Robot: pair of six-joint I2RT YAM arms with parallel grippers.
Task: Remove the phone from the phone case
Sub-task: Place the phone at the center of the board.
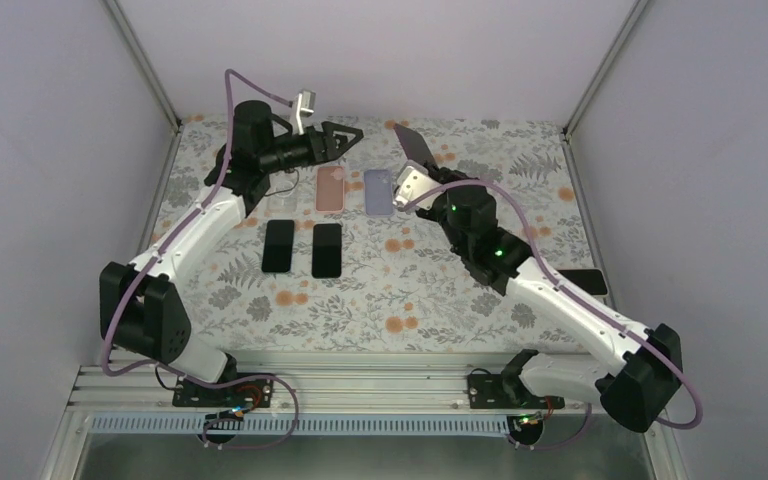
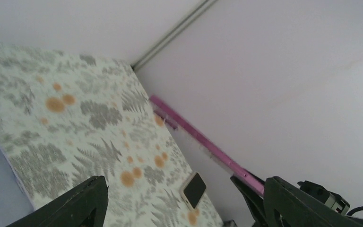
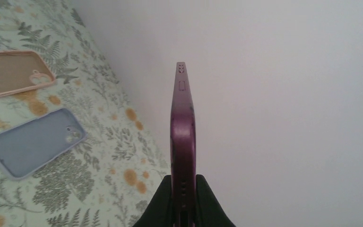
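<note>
The right gripper (image 3: 183, 182) is clamped tight on the lower end of the magenta phone case (image 3: 183, 123), holding it upright and edge-on in the air, above and just behind the far end of the lavender case (image 1: 378, 192), well clear of the desk (image 1: 410, 290). From the wrist camera only the case's side shows, with its button cutouts, so I cannot tell whether a phone sits inside it. The left gripper (image 1: 352, 136) hangs in the air beyond the lavender case and to its left, its fingers (image 2: 82, 203) spread wide apart with nothing between them, pointing toward the magenta phone case but not touching it. The lavender case lies flat on the floral desk, hollow side up. A pink case (image 1: 330, 188) lies just beside it on its left, also hollow side up and parallel to it. Nearer the arm bases than the lavender case and to its left, 2 black phones (image 1: 327, 250) lie flat side by side. A further phone with a pale rim (image 1: 585, 282) lies well apart from the lavender case, to its right, close to the right wall.
</note>
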